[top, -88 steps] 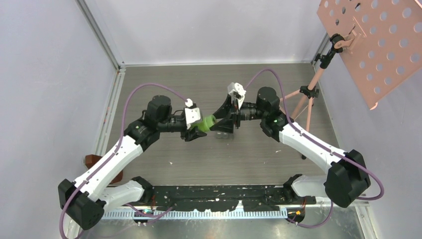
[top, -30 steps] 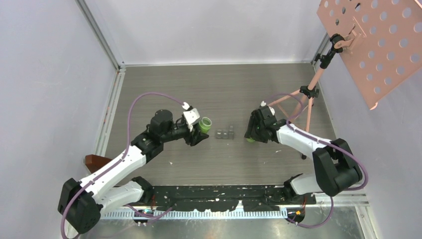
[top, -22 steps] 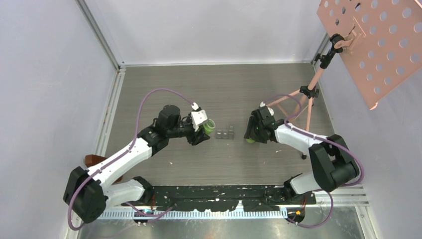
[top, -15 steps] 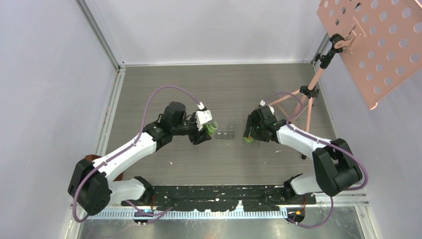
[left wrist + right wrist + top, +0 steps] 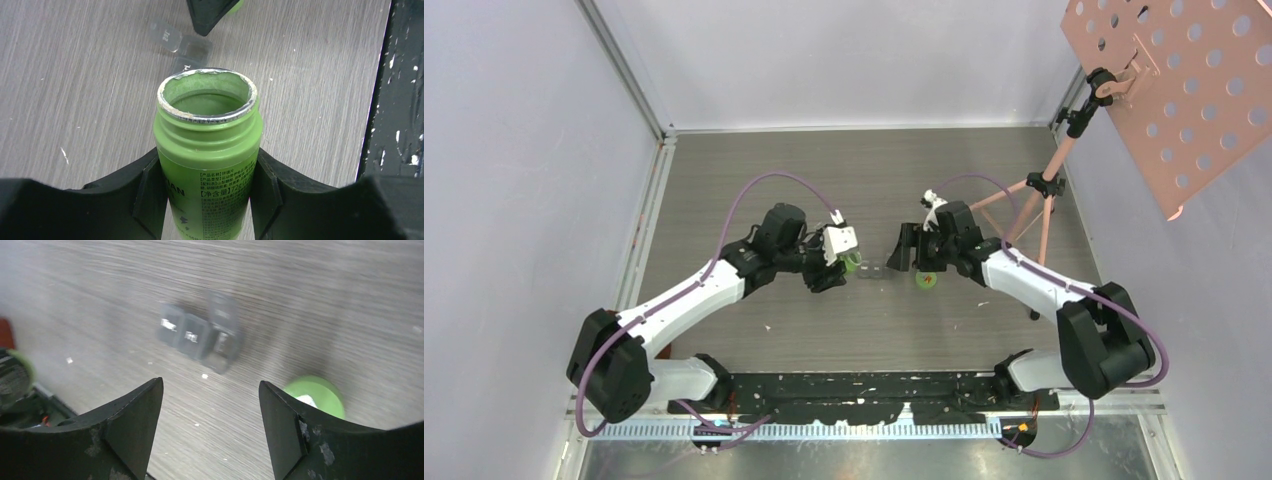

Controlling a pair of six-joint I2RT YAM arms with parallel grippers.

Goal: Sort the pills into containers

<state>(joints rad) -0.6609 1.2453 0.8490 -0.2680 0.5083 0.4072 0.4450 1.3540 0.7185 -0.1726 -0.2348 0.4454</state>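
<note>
The lower part of the green bottle (image 5: pixel 207 145) is cut off by the bottom edge of the left wrist view, and its sides are covered by the left gripper's fingers (image 5: pixel 150 192). Its printed label is only partly readable. At 12 o'clock from the bottle, the grey case (image 5: pixel 181 46) is partly hidden behind the bottle's rim. The right wrist view is blurred: the white marks on the case (image 5: pixel 200 332) cannot be read. At 3 o'clock, the green cap (image 5: pixel 315 396) is partly covered by the right gripper's finger (image 5: pixel 287 432).
</note>
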